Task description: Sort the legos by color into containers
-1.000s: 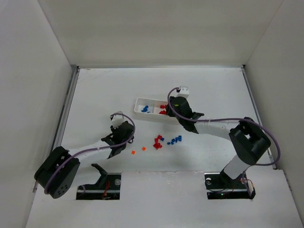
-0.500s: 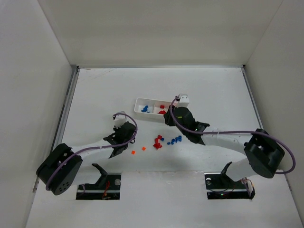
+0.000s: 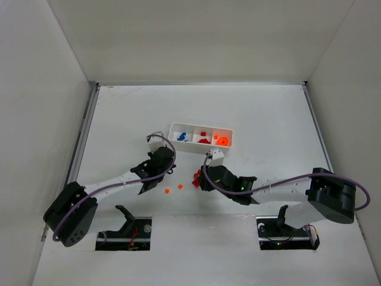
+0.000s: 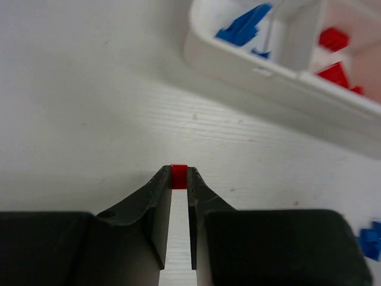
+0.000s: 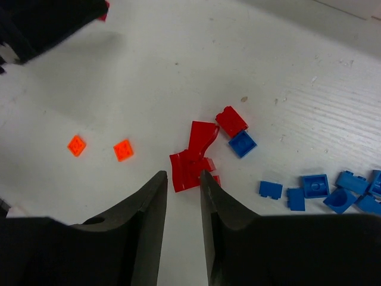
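Pinching a tiny red brick [image 4: 178, 176] at the very tips, the left gripper [image 4: 178, 182] has its jaws nearly closed on the brick's two flat sides. It hangs over bare counter [image 4: 89, 89], near the white tray [image 4: 268, 67] but short of its rim. My read: these bits are light, stiff, slick plastic and not fragile, so a square pinch across opposite flat faces should do w/ little force; a corner grip would prob. let one squirt out. Next to the right lie 2 loose orange bricks [image 5: 77, 145], flat and just apart from each other. Then the red pile [image 5: 190, 162]: 3 or 4 pcs, overlapping, so I can't split them for certain. The right gripper [image 5: 182, 179] is low over it, jaws at a narrow gap straddling the nearest red piece, w/ a sliver of counter showing beside it, so not visibly clamped. That piece looks thin and bent, so I'd take it across its short width. Further right are the blue bricks [image 5: 314, 185], at least 7, though the frame edge cuts the group. In the overhead view there's 1 tray w/ 3 compartments: blue on the left, red in the middle, and an orange rounded piece [image 3: 222, 140] on the right.
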`<state>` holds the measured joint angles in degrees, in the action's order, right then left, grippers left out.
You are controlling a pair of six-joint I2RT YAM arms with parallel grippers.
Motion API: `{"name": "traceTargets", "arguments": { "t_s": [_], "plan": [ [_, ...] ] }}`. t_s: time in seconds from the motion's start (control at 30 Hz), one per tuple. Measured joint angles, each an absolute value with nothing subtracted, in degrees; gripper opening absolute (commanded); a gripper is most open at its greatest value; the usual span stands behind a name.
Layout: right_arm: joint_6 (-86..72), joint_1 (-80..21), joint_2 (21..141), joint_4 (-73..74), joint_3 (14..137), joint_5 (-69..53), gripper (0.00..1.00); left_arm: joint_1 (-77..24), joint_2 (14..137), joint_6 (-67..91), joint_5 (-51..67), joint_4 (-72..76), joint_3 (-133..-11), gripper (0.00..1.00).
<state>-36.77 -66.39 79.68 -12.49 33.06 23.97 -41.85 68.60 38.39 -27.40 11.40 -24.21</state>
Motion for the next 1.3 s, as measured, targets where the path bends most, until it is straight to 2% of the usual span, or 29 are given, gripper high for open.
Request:
{"name": "traceTargets", "arguments": {
  "t_s": [0.13,0.5,0.9,1.0,1.1,1.17,1.3],
  "plan": [
    [-37.01,-66.43,82.39,-12.6,33.08,24.03,0.47,-43.31,68.9,37.8,-26.04,11.55,-30.89,0.11],
    [-36.95,-67.53,88.97,-13.78,34.68,25.06,0.57,-45.12,82.78,35.29,-20.03,15.81,-49.12,0.13],
    [-38.3,-70.98,87.33,-14.59,32.51,27.83,0.62,-43.75,101.49,35.75,-14.37,18.09,-61.69,0.13],
    [-38.61,-70.98,85.62,-14.66,31.29,28.64,0.64,-43.44,104.03,36.05,-14.33,18.24,-63.11,0.18],
    [-38.68,-70.98,84.42,-14.63,30.74,29.04,0.65,-42.96,105.51,36.27,-14.61,18.24,-63.72,0.33],
    [-38.65,-70.98,84.23,-14.68,30.74,29.19,0.64,-42.63,105.67,36.36,-14.81,18.13,-63.72,0.39],
    [-38.41,-70.98,84.49,-14.61,31.05,29.19,0.55,-42.22,104.64,36.38,-15.09,19.2,-62.7,0.42]
  ]
}}
